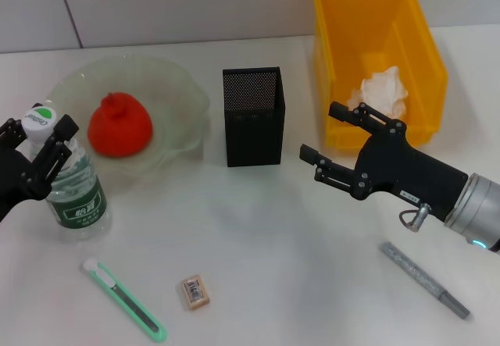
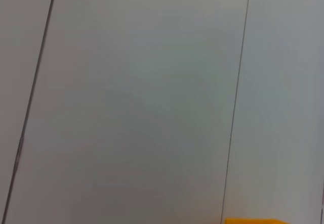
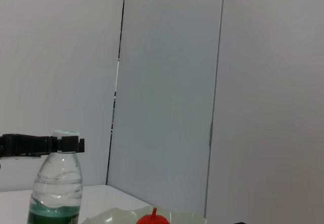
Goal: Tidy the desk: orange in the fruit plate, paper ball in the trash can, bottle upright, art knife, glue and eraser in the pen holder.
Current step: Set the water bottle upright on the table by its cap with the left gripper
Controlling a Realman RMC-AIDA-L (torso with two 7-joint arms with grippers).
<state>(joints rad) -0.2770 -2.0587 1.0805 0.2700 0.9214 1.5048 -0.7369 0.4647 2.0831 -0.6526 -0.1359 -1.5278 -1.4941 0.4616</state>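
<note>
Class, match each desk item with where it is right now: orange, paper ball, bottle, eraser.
Items:
1. orange
2. paper ball
3. bottle
4. eraser

Places:
A. flat on the desk by the art knife
B. in the fruit plate
C. upright at the left tool
D. in the trash can

Pairs: 1-B, 2-D, 3-C, 4-A

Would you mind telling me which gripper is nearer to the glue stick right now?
The right gripper: it hovers open in front of the trash can. The left gripper is across the desk, around the bottle.
</note>
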